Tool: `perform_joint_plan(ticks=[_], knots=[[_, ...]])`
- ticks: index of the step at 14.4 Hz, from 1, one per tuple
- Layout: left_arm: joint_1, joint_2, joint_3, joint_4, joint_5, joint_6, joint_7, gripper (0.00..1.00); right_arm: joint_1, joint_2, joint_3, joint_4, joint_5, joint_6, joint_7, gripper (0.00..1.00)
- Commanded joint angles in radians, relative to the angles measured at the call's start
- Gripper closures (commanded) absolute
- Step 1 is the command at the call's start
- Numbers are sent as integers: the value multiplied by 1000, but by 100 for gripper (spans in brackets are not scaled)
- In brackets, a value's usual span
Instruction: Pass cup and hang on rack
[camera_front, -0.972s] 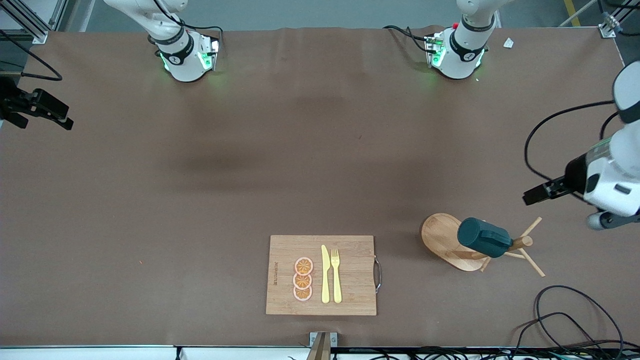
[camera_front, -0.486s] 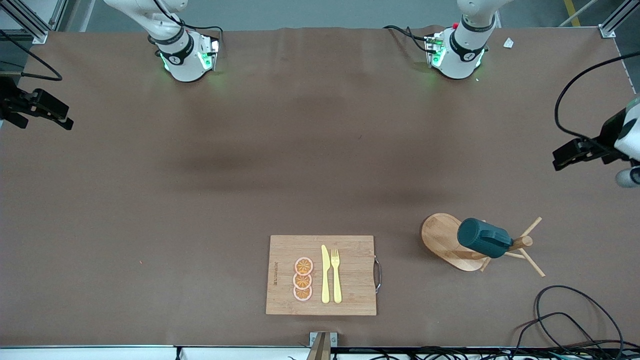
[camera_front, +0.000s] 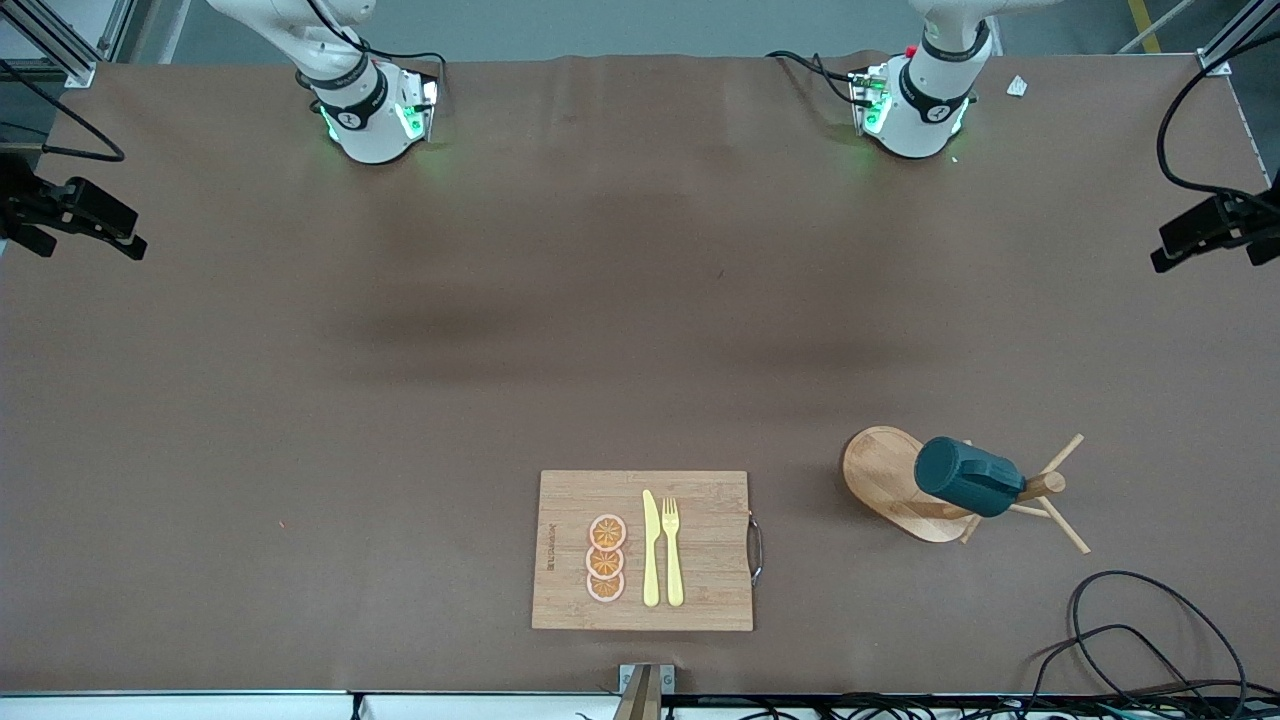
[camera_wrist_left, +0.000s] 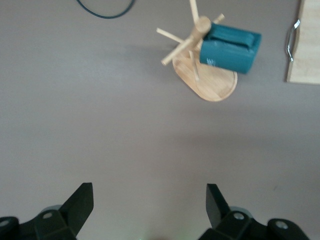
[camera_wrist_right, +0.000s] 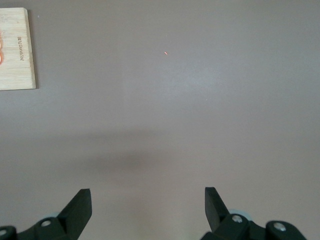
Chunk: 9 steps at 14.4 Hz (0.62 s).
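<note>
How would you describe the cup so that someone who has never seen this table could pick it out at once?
Start at the bamboo cutting board near the front camera's edge of the table, then look toward the left arm's end to the wooden rack. The cup hangs tipped sideways on its pegs. It is the only dark teal thing among pale wood.

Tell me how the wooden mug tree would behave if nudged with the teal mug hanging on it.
The light wooden mug tree probably resists sliding little, since it looks light. The dark teal cylindrical mug hangs off one side of the post, so a push from the bare side may tip it. The thin dowel pegs look rigid but snappable.
</note>
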Motion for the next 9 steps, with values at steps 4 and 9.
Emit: perform_joint_plan(ticks=[4,9], knots=[[-66,-89,20,-108,7,16,130,0,-12,-7,7,-1,7,-4,-9,0],[-72,-107,18,-118,10,2,73,0,-12,-7,7,-1,7,-4,-11,0]])
